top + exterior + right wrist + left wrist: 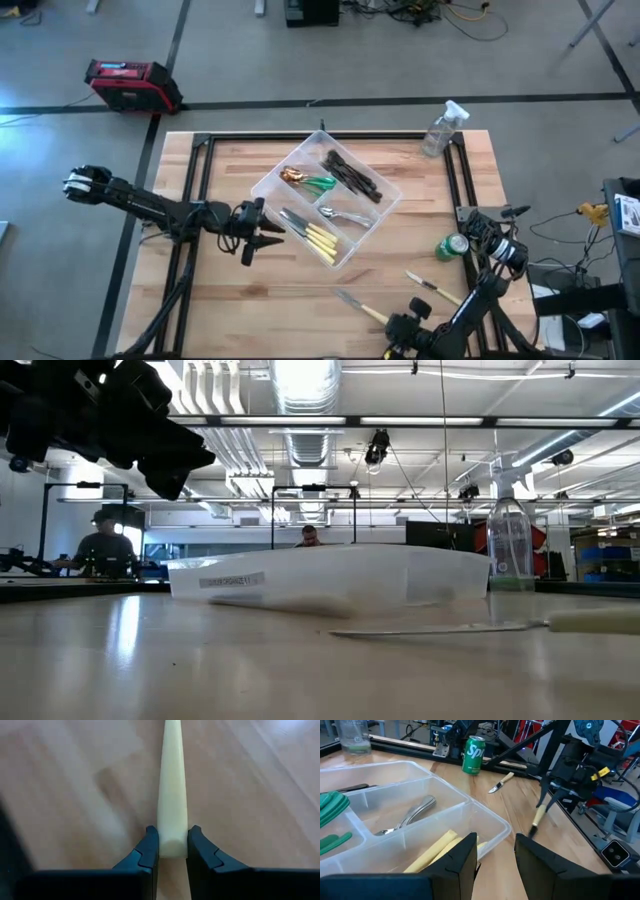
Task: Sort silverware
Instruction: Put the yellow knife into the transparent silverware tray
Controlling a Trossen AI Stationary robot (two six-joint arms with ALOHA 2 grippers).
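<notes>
green can (472, 754), partial lettering "Sp"

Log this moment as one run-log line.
right gripper: shut on knife handle | left gripper: part open beside tray | second knife: on table

Wooden table (250, 300), clear divided tray (268, 183), green can (450, 247), spray bottle (441, 130), two cream-handled knives (362, 308)

two dark, near-black robot arms built of jointed segments. the left arm (150, 205) is slim, with a pale whitish joint at its far end and bundled black cabling at the wrist. its gripper (495, 855) has two flat, angular matte-black fingers (462, 857). the right arm (470, 305) carries looped black cables; its fingers (145, 852) are dark blue-black, with stepped, notched inner edges.
</notes>
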